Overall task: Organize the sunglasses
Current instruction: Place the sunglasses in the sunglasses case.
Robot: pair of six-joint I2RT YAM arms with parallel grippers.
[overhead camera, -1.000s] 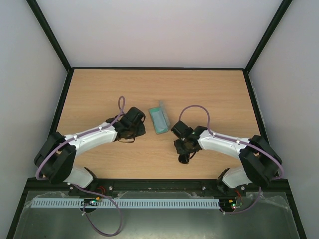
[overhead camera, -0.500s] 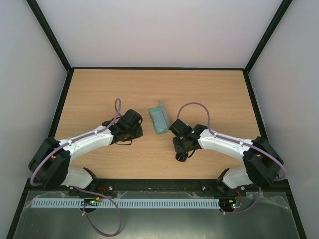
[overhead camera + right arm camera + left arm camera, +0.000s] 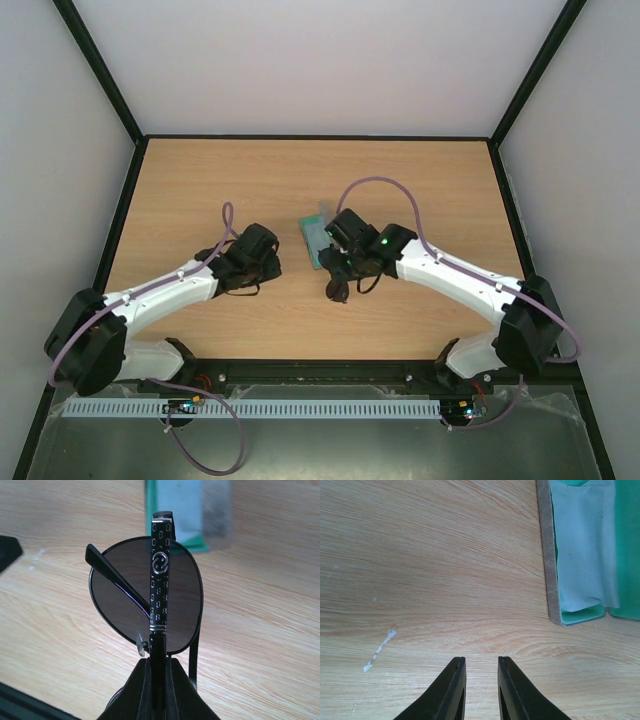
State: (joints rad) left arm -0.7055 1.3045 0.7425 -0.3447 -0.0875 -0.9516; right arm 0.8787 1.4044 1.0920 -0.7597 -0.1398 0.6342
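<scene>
Wooden bench (image 3: 420,180), grey case (image 3: 546,555) near its middle (lid open, green lining, light blue cloth (image 3: 580,545) lying inside). The right gripper (image 3: 156,662) is clamped on one patterned temple arm of the sunglasses (image 3: 150,595), so they hang lens-upright above the wood. Within the last second the right arm has moved a little closer to the case, its jaws already closed. The glasses now hover just beside the case's near end. The left gripper (image 3: 481,662) has slid slightly toward the near edge, its fingers narrowly apart and holding nothing, left of the case. Judgement: the pick is secure and the carry almost over. Lowering into the case remains, and the cloth may obstruct.
</scene>
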